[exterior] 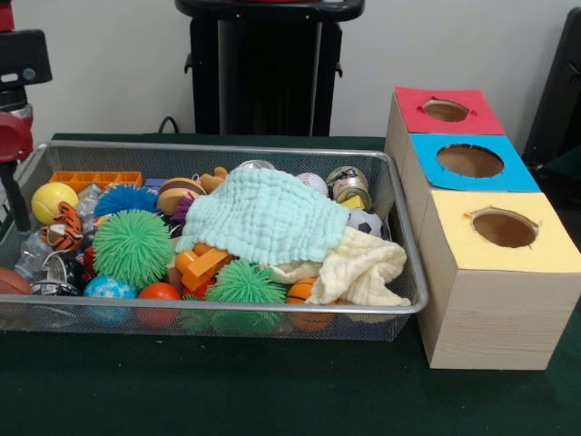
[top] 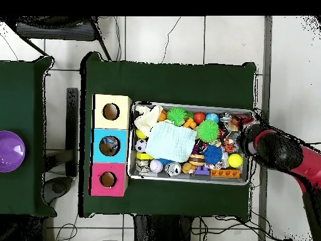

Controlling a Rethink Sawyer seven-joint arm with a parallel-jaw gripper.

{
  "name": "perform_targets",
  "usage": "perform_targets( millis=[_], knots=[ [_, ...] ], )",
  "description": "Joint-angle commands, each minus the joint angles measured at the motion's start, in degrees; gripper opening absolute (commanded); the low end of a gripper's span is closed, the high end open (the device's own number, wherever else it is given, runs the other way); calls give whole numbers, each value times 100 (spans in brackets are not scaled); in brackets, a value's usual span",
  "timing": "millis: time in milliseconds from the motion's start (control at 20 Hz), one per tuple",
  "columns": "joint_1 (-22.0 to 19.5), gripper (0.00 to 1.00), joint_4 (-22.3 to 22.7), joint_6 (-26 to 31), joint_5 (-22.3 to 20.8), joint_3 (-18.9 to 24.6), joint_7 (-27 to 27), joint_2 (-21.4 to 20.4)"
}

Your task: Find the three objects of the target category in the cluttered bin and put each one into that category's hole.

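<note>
A wire-mesh bin point(exterior: 227, 148) is full of toys under a mint cloth point(exterior: 263, 213) and a cream cloth point(exterior: 363, 268). Showing around the cloths are a big green spiky ball point(exterior: 132, 245), a smaller green one point(exterior: 243, 283), a blue spiky ball point(exterior: 125, 198), a yellow ball point(exterior: 53, 200), a soccer ball point(exterior: 365, 222) and an orange basketball point(exterior: 302, 292). Beside the bin stands a wooden box with a yellow hole point(exterior: 504, 227), a blue hole point(exterior: 469, 161) and a red hole point(exterior: 445, 110). My arm point(top: 276, 152) reaches the bin's right end in the overhead view. The gripper point(top: 246, 132) sits at that end, mostly hidden.
An orange tray point(exterior: 95, 178) and a small tin point(exterior: 348, 184) lie along the bin's far wall. A purple bowl point(top: 9, 150) sits on a separate table beyond the box. Something lies inside the blue hole point(top: 109, 145).
</note>
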Motion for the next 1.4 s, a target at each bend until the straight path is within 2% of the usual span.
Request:
perform_targets(
  millis=[50,450,850,1400],
  knots=[
    [96,100,443,-208,-287,-48,-575,268],
    [-94,100,151,9,-391,65,-1108,517],
    [-112,100,-274,371,-723,60,-1773,440],
    [-39,100,-354,543,-1196,96,-1971,317]
  ],
)
